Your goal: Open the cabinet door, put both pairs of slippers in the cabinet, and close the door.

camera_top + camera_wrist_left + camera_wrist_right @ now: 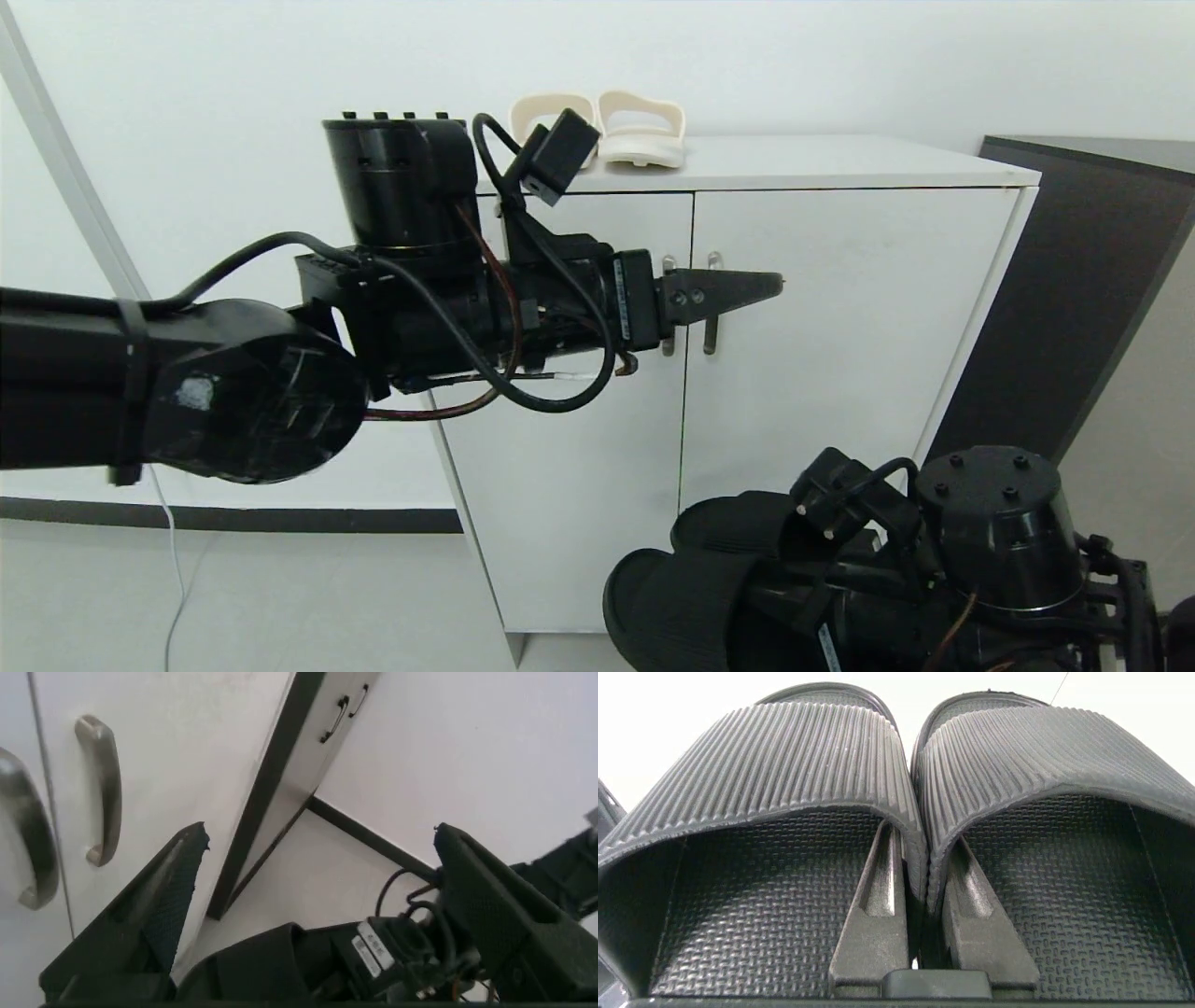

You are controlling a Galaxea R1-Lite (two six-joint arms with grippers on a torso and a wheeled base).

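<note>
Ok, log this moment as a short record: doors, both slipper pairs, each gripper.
cabinet doors: both shut
handles: two metal bars side by side at the middle seam
pale slippers: paired on the cabinet top
black slippers: held low in front of the cabinet
left gripper: open, level with the handles, gripping neither
right gripper: one finger inside each black slipper, pinching their adjoining walls
stage: door not yet opened
</note>
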